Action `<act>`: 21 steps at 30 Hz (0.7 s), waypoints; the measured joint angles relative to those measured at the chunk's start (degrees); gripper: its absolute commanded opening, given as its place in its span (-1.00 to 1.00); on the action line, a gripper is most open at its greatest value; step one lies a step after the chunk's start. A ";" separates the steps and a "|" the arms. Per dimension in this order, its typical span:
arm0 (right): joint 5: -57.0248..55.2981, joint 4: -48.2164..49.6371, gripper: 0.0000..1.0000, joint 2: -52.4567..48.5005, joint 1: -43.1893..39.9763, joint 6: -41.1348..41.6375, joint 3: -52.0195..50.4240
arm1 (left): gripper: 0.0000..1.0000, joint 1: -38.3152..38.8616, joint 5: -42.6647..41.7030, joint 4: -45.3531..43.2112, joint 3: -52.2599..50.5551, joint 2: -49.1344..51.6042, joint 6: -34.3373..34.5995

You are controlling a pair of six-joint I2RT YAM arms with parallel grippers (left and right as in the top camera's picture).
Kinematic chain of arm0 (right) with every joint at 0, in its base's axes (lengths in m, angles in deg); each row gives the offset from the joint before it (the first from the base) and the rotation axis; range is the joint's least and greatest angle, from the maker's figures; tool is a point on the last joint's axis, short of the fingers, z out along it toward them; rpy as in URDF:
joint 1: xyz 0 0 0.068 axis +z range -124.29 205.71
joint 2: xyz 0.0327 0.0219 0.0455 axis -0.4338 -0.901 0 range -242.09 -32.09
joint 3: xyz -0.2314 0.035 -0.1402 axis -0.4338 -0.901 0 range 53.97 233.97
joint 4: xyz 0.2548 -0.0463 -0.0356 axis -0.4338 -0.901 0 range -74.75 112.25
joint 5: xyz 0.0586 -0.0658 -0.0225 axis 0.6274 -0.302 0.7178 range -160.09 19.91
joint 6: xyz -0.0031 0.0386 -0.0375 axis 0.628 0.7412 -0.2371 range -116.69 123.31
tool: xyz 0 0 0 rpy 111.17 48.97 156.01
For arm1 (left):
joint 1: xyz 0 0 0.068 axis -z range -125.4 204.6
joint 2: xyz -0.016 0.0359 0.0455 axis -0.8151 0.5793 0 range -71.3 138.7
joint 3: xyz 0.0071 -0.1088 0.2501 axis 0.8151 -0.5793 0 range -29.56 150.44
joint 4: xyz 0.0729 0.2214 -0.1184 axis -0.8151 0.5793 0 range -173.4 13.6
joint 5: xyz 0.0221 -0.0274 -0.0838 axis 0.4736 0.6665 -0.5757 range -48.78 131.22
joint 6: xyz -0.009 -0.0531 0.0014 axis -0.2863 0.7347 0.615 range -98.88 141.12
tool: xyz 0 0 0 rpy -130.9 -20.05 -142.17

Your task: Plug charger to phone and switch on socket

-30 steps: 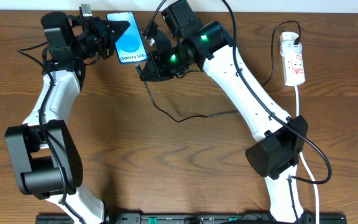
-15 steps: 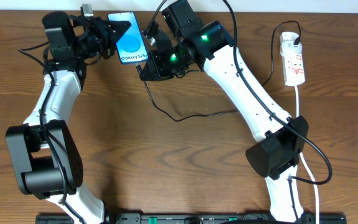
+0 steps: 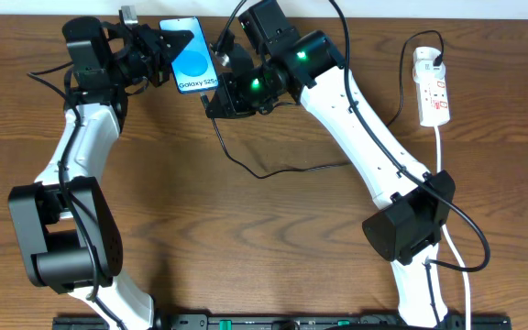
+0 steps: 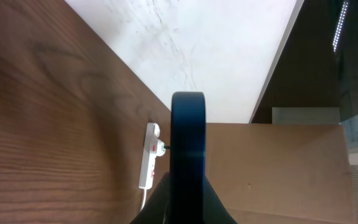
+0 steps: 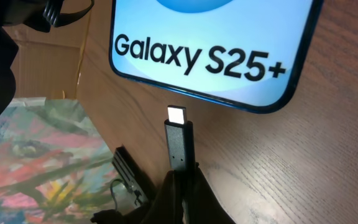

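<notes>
The phone (image 3: 193, 66), with a light blue screen reading "Galaxy S25+", is held at the table's far edge by my left gripper (image 3: 165, 50), which is shut on it. In the left wrist view the phone (image 4: 188, 143) shows edge-on between the fingers. My right gripper (image 3: 216, 99) is shut on the charger's connector (image 5: 179, 140). The metal tip sits just below the phone's bottom edge (image 5: 229, 56), a small gap apart. The black charger cable (image 3: 273, 170) trails across the table. The white socket strip (image 3: 432, 87) lies at the far right with a white plug in it.
The socket's white cord (image 3: 452, 229) runs down the right side past the right arm's base. The socket also shows far off in the left wrist view (image 4: 149, 155). A cardboard box (image 4: 278, 168) and a wall lie beyond the table's edge.
Almost nothing has moved; the phone and both grippers hold the same places, with at most a slight shift of the phone in the left gripper.
</notes>
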 measured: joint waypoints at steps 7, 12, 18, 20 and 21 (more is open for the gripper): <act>0.00 -0.02 -0.98 0.00 0.00 0.15 0.00 | -0.85 0.44 0.02 -0.02 0.00 0.00 0.00; 0.00 -0.04 -0.98 0.00 0.00 0.17 0.00 | -0.86 0.74 0.02 -0.02 0.00 0.00 -0.02; -0.02 -0.09 -0.98 0.00 0.00 0.17 0.00 | -0.86 0.74 0.00 -0.02 0.00 0.00 -0.04; -0.17 -0.31 -0.98 0.00 0.00 0.17 0.00 | -0.86 0.74 0.00 -0.02 0.00 0.00 -0.04; -0.22 -0.52 -0.98 0.00 0.00 0.17 0.00 | -0.85 0.74 0.00 -0.02 0.00 0.00 -0.04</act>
